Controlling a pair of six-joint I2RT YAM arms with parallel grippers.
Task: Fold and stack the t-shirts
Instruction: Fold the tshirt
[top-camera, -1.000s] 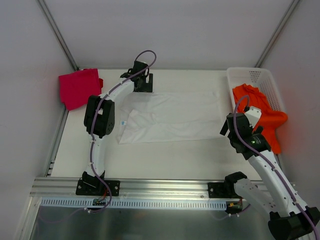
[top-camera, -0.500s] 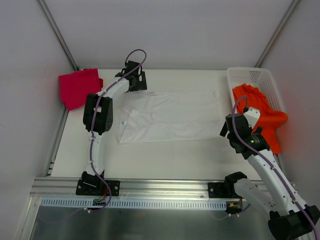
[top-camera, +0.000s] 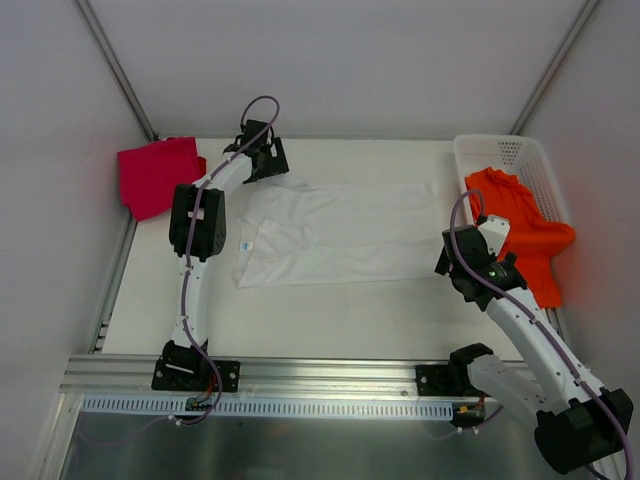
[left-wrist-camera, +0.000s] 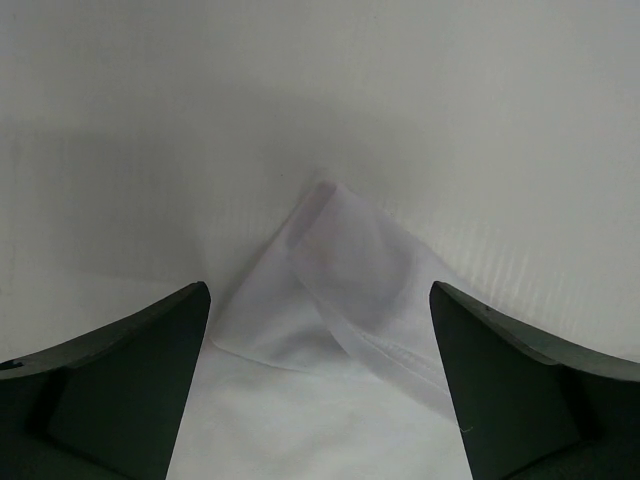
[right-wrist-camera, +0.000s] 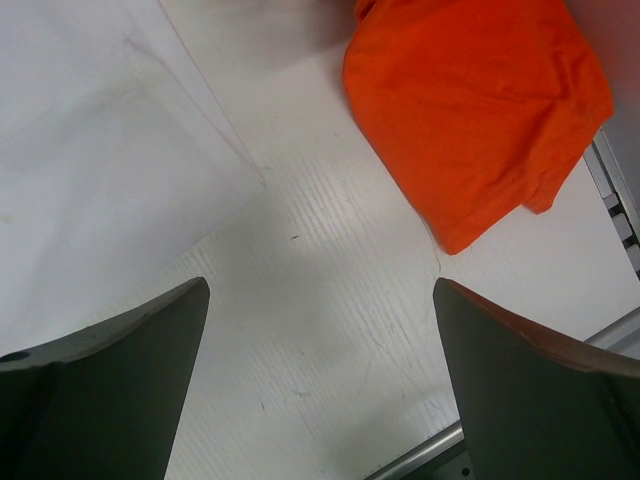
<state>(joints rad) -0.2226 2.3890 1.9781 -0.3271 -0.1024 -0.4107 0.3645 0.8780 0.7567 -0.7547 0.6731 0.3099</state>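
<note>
Left gripper (left-wrist-camera: 318, 292) first: its dark, wedge-shaped fingers (left-wrist-camera: 130, 370) are spread wide with nothing between them, poised over the far-left corner of the white t-shirt (top-camera: 340, 235). From the wrist view that corner is a soft, thin point of cloth with a stitched hem turned over on itself, lying on the pale ribbed table (top-camera: 330, 310). Whether the fingers touch the cloth, I cannot tell.

Right gripper (right-wrist-camera: 320, 290) now: also gaping wide, holding nothing, hanging over bare tabletop between the white shirt's straight right edge and the orange t-shirt (top-camera: 530, 235).

Moving outward, the white shirt lies spread flat across the middle of the table, a broad, smooth oblong, lightly creased, with a tiny blue label (top-camera: 248, 246) at its left end. The orange one is a crumpled heap, spilling from the white lattice basket (top-camera: 520, 150) at the far right onto the table. Away at the far-left corner sits the magenta-red t-shirt (top-camera: 155, 175), a neat squarish pad.
</note>
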